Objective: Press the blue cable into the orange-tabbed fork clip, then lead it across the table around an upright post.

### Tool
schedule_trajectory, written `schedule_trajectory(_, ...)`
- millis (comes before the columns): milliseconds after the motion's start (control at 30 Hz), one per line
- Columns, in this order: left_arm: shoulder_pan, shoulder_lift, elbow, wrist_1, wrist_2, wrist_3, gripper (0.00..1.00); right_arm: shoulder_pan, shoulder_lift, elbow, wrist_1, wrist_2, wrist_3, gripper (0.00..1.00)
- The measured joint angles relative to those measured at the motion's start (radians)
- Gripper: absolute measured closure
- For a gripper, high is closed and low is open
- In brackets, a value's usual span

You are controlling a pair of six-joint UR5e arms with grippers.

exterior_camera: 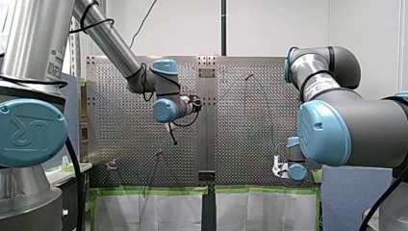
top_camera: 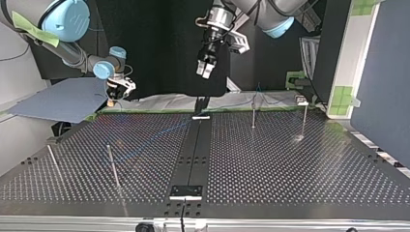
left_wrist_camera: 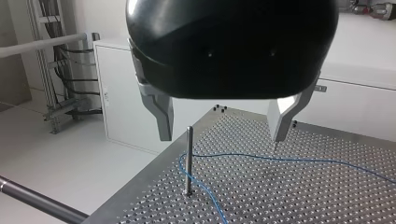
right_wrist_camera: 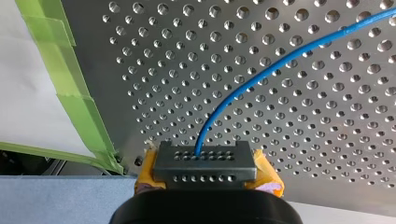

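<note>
Jaws check: left jaws wide open, holding nothing, hanging above the post (left_wrist_camera: 188, 161) with one metal finger (left_wrist_camera: 161, 114) just to its side. Right jaws are closed on the blue cable (right_wrist_camera: 261, 77) between yellow pads (right_wrist_camera: 148, 169); the post is out of that view. In the left wrist view the cable bends round the post, one run leading away from it across the bench (left_wrist_camera: 299, 200), the other coming back under the left jaws. Judgement: the cable is thin, light and limp, and likely to slide on bare metal. It is best taken just beside the post, on the run across the bench. The post stands near the bench's edge, with floor (left_wrist_camera: 70, 177) beyond. On the post's other side lies open bench, so there is room to lead the cable that way.
</note>
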Motion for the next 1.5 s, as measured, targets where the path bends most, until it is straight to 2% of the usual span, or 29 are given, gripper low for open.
schedule_trajectory(300,0.007,0.000,-0.079,0.077,-0.003,-0.012,0.00,0.001,0.000,0.000,0.003,0.000,-0.001,0.98)
schedule_trajectory(433,0.013,-0.001,-0.113,0.090,-0.026,-0.013,0.00,0.001,0.000,0.000,0.004,0.000,-0.002,0.98)
schedule_trajectory(633,0.025,-0.014,-0.163,0.092,-0.062,0.002,0.00,0.002,0.000,-0.006,0.004,0.000,-0.001,0.98)
schedule_trajectory(933,0.033,-0.082,-0.245,0.055,-0.059,0.027,0.00,-0.005,0.000,-0.009,0.014,0.000,0.013,0.98)
schedule_trajectory(1167,0.034,-0.089,-0.252,0.051,-0.054,0.042,0.00,-0.005,0.000,-0.008,0.033,0.000,0.012,0.98)
schedule_trajectory(1500,0.034,-0.089,-0.252,0.050,-0.054,0.046,0.00,-0.005,0.000,-0.008,0.037,0.000,0.011,0.98)
